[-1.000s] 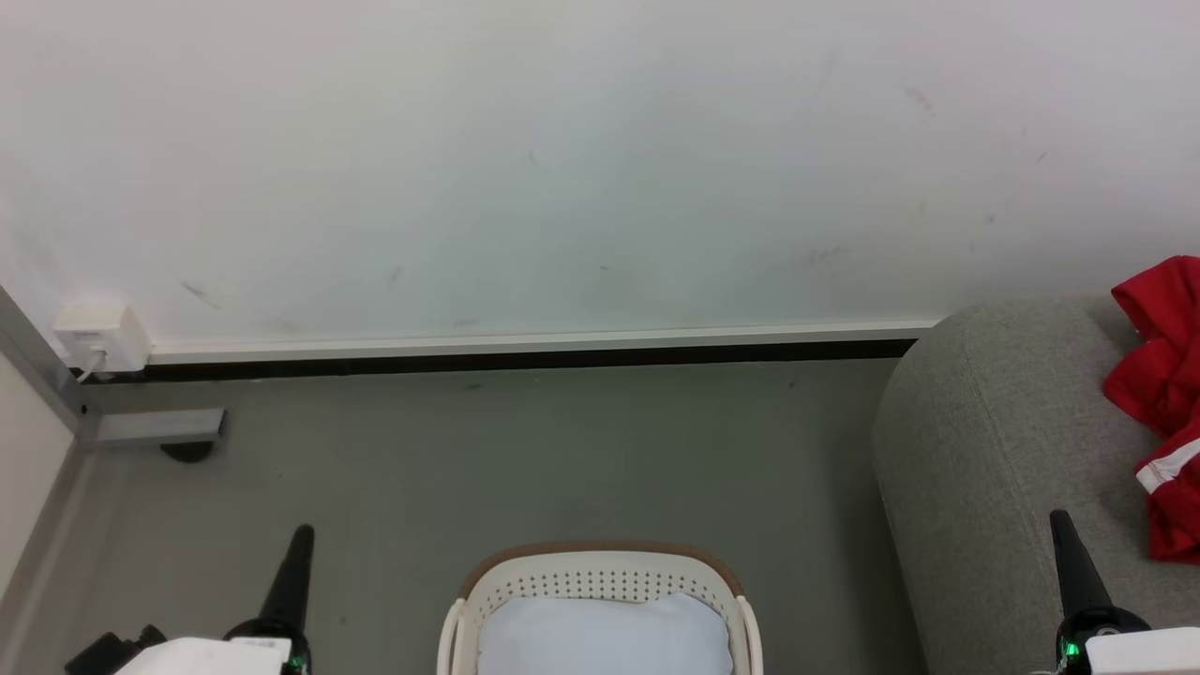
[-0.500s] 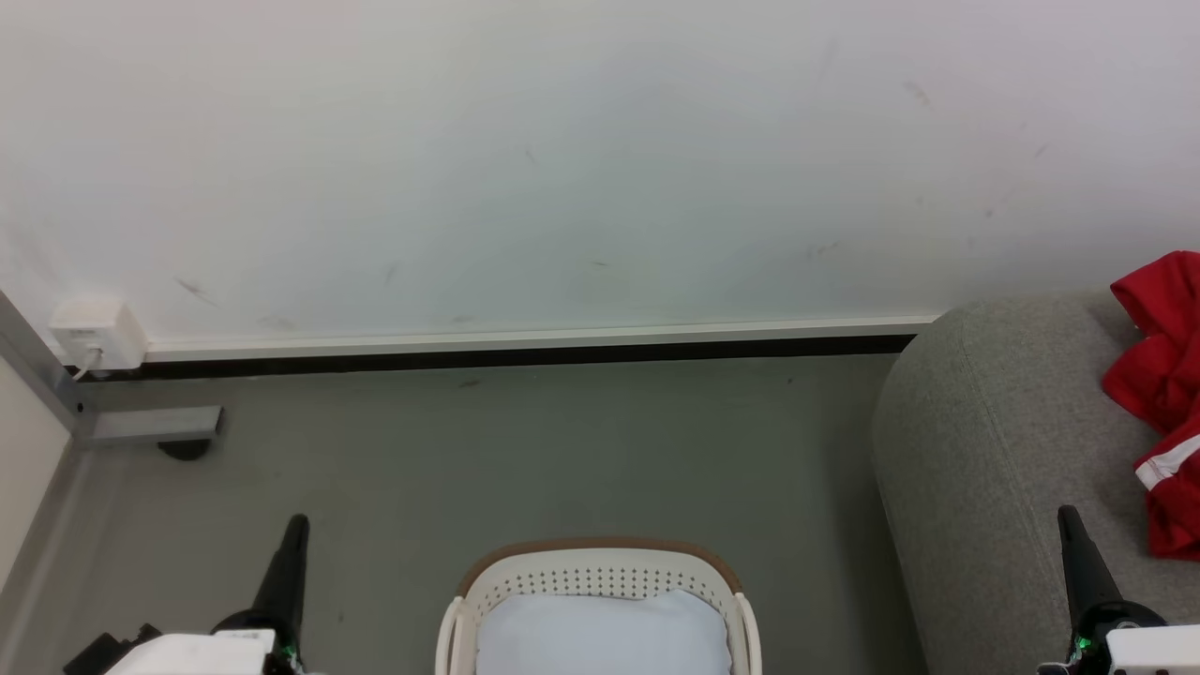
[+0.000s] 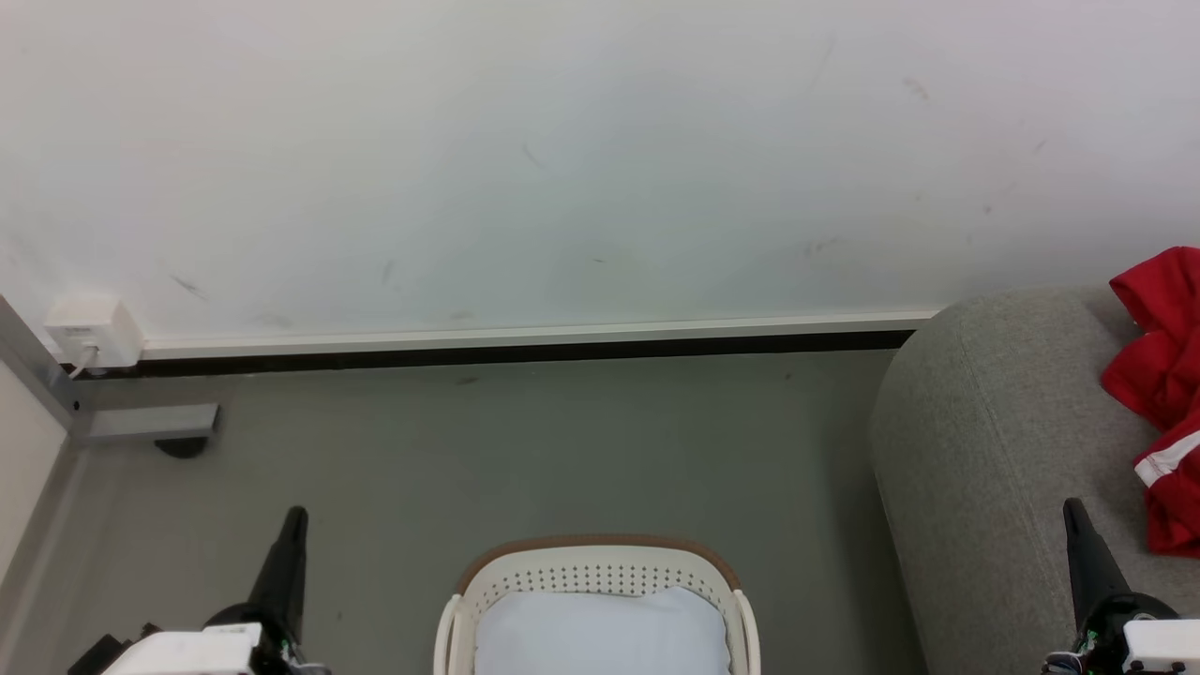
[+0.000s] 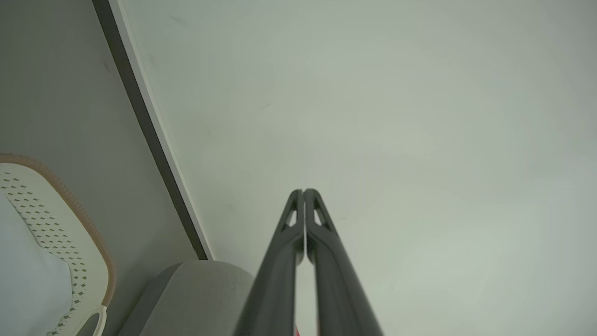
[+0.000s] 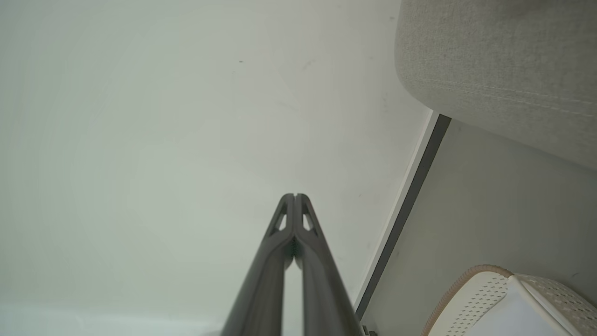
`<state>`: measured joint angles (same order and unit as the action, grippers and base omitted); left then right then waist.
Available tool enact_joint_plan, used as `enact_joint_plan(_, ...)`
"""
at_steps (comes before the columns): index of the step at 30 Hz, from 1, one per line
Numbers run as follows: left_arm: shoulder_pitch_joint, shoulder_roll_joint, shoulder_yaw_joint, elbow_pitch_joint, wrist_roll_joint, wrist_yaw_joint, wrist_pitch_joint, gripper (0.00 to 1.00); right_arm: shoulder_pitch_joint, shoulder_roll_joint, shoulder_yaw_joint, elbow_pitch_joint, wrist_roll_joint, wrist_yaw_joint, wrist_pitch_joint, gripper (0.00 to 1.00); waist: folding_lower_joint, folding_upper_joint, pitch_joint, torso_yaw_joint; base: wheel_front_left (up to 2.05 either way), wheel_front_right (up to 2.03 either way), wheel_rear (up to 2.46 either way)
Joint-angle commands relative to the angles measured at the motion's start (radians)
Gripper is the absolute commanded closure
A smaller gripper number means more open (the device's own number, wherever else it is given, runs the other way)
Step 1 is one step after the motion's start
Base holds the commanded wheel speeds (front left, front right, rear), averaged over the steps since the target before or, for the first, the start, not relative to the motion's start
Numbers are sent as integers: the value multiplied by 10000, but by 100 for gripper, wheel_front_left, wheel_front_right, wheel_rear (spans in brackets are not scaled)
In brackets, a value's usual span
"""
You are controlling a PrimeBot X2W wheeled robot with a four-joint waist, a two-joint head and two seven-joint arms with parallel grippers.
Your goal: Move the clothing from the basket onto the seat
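**Claws.** The left claw (image 3: 294, 517), with long dark fingers, is at the near left over the floor. Its fingers are pressed together tip to tip and grip nothing. The right claw (image 3: 1074, 511) is closed on itself in the same way. It is at the near right and is seen against the near part of the seat.

**Edges and open room.** The rounded cream-white plastic laundry basket (image 3: 600, 579), perforated and with a brown rim, sits near centre between the two claws and apart from both. Its near half is cut off by the frame. A pale white lining sheet (image 3: 600, 633) fills the part of its interior that is in view. The large grey woven-fabric upholstered seat (image 3: 984, 441) occupies the right side. Its rounded left edge faces the basket across a strip of bare floor. The bright red clothing with white striped trim (image 3: 1162, 375) lies bunched on the seat at the far right, partly cut off by the frame edge. It is just right of the right claw, and the two are not touching.

**Surface and room.** The smooth grey floor (image 3: 525, 450) runs open from the basket to the far wall. The white, lightly scuffed wall (image 3: 562, 159) meets the floor at a white skirting strip (image 3: 525, 335) with a dark gap beneath it. At the far left, a small white socket box (image 3: 92, 330) is mounted low on the wall. A grey metal bracket (image 3: 150, 424) lies on the floor below it.
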<state>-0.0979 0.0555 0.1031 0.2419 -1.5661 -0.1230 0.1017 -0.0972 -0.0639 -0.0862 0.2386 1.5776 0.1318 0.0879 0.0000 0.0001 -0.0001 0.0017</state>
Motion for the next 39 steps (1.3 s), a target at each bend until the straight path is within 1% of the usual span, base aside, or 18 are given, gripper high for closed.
enact_joint_plan(1, -116, -8, 78, 15, -139, -70, 49, 100, -102, -3, -64, 36, 212, -20, 55, 100, 0, -1, 5, -3, 0, 0, 0)
enact_joint_plan(7, -160, -60, 157, 50, -527, -114, 161, 100, -155, 20, -141, 70, 505, -21, 149, 100, 0, -1, 30, -16, 0, 0, 0)
enact_joint_plan(39, -158, -61, 157, 45, -516, -98, 171, 100, -162, 63, -204, 75, 432, -21, 208, 100, 0, -1, 32, -17, 0, 0, 0)
